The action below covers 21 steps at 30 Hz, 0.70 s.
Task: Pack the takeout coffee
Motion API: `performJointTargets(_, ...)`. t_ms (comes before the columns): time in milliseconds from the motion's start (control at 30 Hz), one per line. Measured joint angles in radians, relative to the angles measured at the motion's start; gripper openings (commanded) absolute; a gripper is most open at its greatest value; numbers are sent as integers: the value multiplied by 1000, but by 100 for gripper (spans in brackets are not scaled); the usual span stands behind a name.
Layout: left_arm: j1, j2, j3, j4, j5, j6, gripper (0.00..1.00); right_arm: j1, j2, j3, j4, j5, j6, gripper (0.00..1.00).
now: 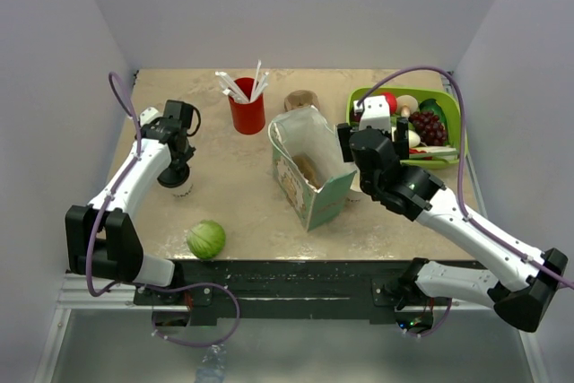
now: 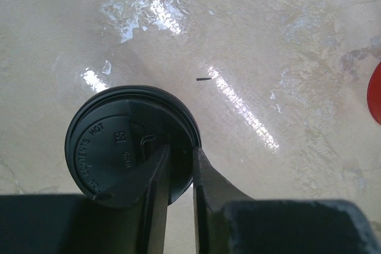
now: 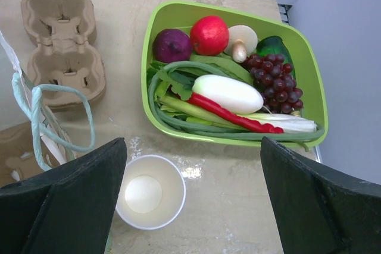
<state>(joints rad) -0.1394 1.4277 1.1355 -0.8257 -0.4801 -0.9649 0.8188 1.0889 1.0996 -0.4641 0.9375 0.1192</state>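
The table (image 1: 233, 208) holds 3 cups (image 2: 119, 129) (image 3: 150, 191) (image 1: 247, 116), 1 bag (image 1: 327, 199), 2 carriers (image 3: 62, 46), 1 lettuce (image 1: 205, 239), 1 bin (image 3: 172, 15).

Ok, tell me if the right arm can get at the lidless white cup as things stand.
Probably yes: the lidless white cup stands uncovered just under the open right claw, beside the bag, with nothing over it.

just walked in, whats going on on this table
Two robot arms are partway through packing a takeout coffee. The left gripper is down on the takeout coffee, which stands on the table at the left. Its fingers straddle the rim of the black lid; whether they already pinch it is unclear. The right gripper hangs wide open above a lidless white cup beside the open paper bag. The coffee is not in the bag yet.
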Motion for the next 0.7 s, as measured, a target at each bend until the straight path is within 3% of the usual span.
performJointTargets(200,0,-5,-1,-10,1,17,0,0,-26,-14,16,15,0,95)
performJointTargets(700,0,-79,-50,-16,35,68,0,0,-45,-18,33,17,0,95)
